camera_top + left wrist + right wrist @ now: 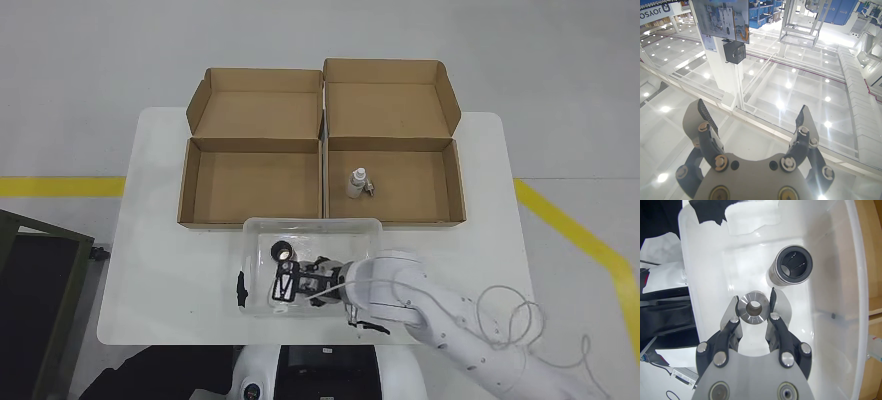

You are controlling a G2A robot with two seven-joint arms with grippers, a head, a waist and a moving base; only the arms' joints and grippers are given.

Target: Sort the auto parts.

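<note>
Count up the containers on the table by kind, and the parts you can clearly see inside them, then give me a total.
Cardboard boxes: 2
Clear plastic bin: 1
Black-ended cylinder: 1
Silver ring in the right gripper: 1
Small white part: 1
Small grey metal part: 1
Total: 7

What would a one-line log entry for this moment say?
right pincer: shut on metal sleeve, inside clear bin | left pincer: open, pointing up
</note>
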